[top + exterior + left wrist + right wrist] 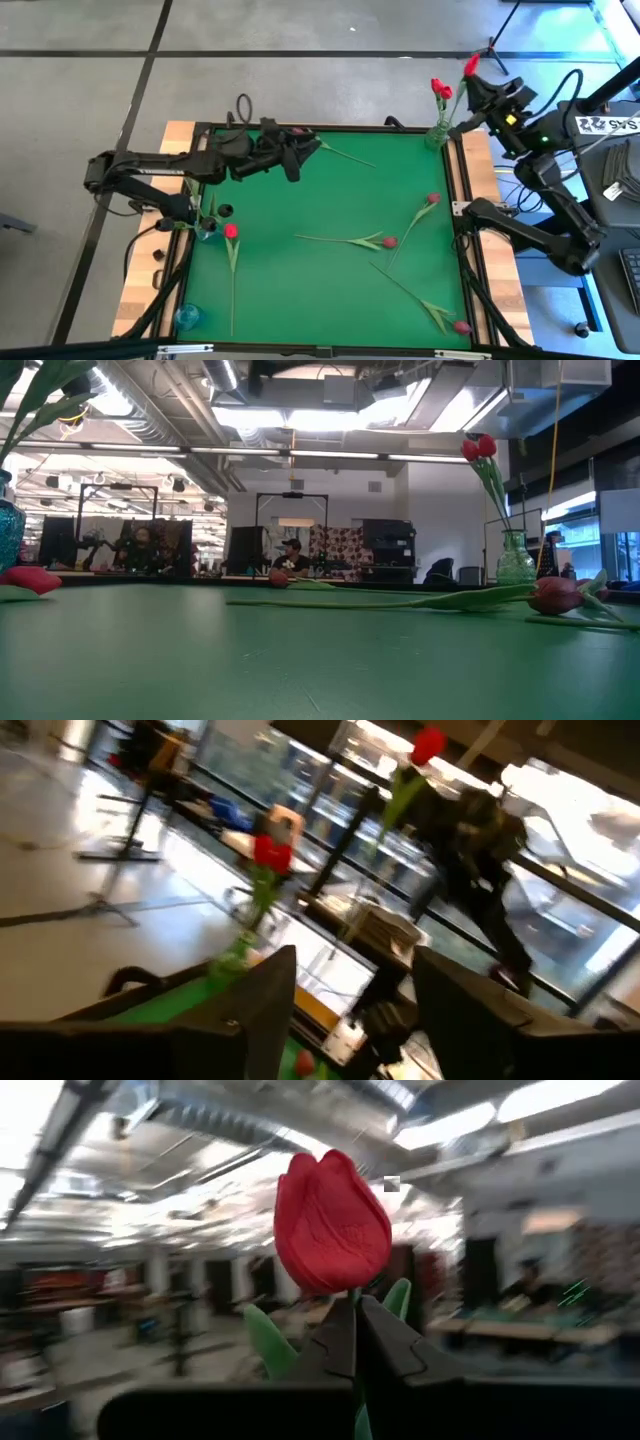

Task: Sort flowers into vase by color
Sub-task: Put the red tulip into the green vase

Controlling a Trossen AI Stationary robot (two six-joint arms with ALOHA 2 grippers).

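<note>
My right gripper is raised beyond the table's far right corner, shut on a bright red tulip, above and just right of the clear glass vase. That vase stands on the far right rim and holds two red tulips. My left gripper hovers level over the far edge of the green mat, open, with nothing between its fingers. A green stem lies on the mat just right of it. Several tulips lie flat on the mat. My right gripper pinches the tulip's thin green stem between its two shut fingertips, just under the red head. The head stands beyond the fingertips, and a leaf shows beside them. The flower is lifted clear of the table, and its stem trails below the head.
Two blue vases stand at the table's left edge, and a red-headed tulip lies beside them. Other tulips lie at the right and near right. A tulip lies across the mat's middle. People sit in the room behind.
</note>
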